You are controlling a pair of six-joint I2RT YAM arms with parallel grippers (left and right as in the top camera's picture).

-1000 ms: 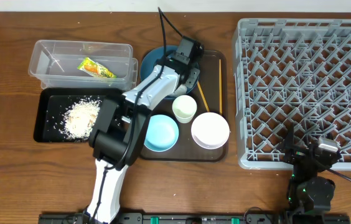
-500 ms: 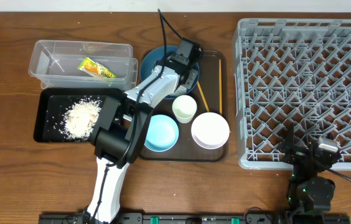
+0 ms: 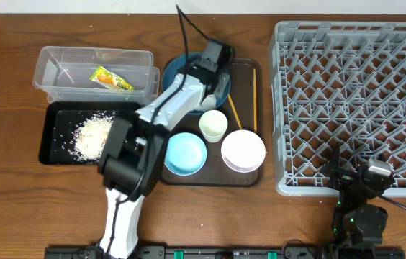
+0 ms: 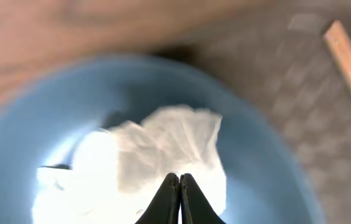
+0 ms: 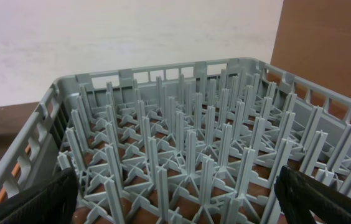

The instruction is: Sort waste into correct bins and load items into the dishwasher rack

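Note:
My left gripper (image 4: 180,177) is shut, its tips above the crumpled white tissue (image 4: 163,143) over the dark blue plate (image 4: 275,186). Overhead, the left arm covers most of that plate (image 3: 178,70) at the back of the brown tray (image 3: 250,79). The tray also holds a light blue bowl (image 3: 186,153), a pale cup (image 3: 213,125), a white bowl (image 3: 243,150) and chopsticks (image 3: 235,115). My right gripper (image 5: 182,202) stands wide open at the near edge of the grey dishwasher rack (image 5: 182,143), holding nothing.
A clear tub (image 3: 59,68) at the back left holds the printed snack wrapper (image 3: 113,79). In front of it, the black tray (image 3: 52,122) holds a heap of rice scraps (image 3: 93,135). The rack (image 3: 354,72) fills the right side.
The left gripper's jaws have closed, and the wrist has shifted slightly toward the back of the table. The right arm has not moved.

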